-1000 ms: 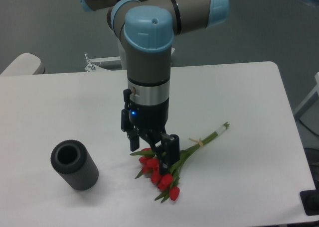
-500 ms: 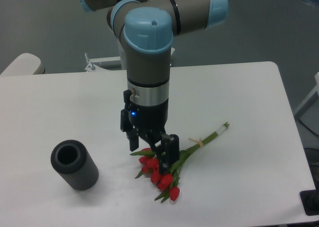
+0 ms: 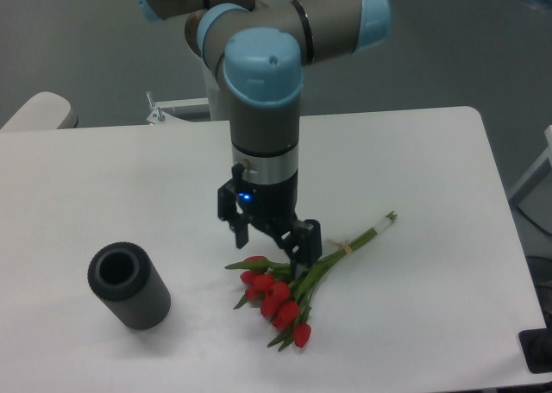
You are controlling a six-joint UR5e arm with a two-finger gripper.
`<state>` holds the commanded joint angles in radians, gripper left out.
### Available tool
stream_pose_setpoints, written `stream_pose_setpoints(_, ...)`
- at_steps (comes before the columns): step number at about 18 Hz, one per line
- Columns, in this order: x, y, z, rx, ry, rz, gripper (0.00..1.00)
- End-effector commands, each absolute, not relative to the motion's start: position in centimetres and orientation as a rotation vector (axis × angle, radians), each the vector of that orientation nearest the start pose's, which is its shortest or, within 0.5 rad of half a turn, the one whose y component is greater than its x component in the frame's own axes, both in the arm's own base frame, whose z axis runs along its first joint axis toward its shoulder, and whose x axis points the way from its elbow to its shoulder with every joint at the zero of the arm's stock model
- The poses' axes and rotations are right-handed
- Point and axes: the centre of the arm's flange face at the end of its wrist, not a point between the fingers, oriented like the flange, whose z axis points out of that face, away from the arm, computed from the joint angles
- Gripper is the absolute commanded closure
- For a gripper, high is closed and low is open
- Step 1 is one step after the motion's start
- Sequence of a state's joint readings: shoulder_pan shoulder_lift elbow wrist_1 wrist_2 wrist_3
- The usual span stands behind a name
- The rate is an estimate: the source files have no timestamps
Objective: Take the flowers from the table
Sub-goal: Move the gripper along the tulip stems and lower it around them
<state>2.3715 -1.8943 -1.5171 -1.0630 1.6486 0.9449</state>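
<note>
The flowers (image 3: 278, 300), a small bunch of red tulips with green stems and a tan band (image 3: 348, 246), lie on the white table (image 3: 414, 160), right of centre near the front. The stems point up and to the right. My gripper (image 3: 274, 245) points down at a slant, well above and behind the flower heads. It is open and empty, with one finger (image 3: 243, 231) to the left and the other finger (image 3: 307, 245) over the stems. The fingers do not touch the flowers.
A black cylinder (image 3: 129, 286) stands upright at the front left of the table. The table's right edge is near the stem ends. A pale chair back (image 3: 39, 113) shows at the far left.
The gripper has shifted a little to the right and its fingers stand wider apart over the bunch. The flowers and the black cylinder have not moved.
</note>
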Motion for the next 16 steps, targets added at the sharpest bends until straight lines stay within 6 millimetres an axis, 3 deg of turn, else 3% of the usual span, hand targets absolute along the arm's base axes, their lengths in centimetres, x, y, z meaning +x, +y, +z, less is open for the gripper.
stream_pose_setpoints(3, -37.9, 53.1, 34.7, -3.099, 0.212, 0.33, 0.0)
stream_pose_setpoints(7, -39.0, 53.8, 31.5, -3.116, 0.234, 0.311, 0.0)
stream_pose_setpoints(9, -39.5, 54.3, 28.4, -3.141, 0.314, 0.268, 0.0)
stream_pose_setpoints(16, -40.5, 51.9, 23.8, -3.175, 0.501, 0.127, 0.0)
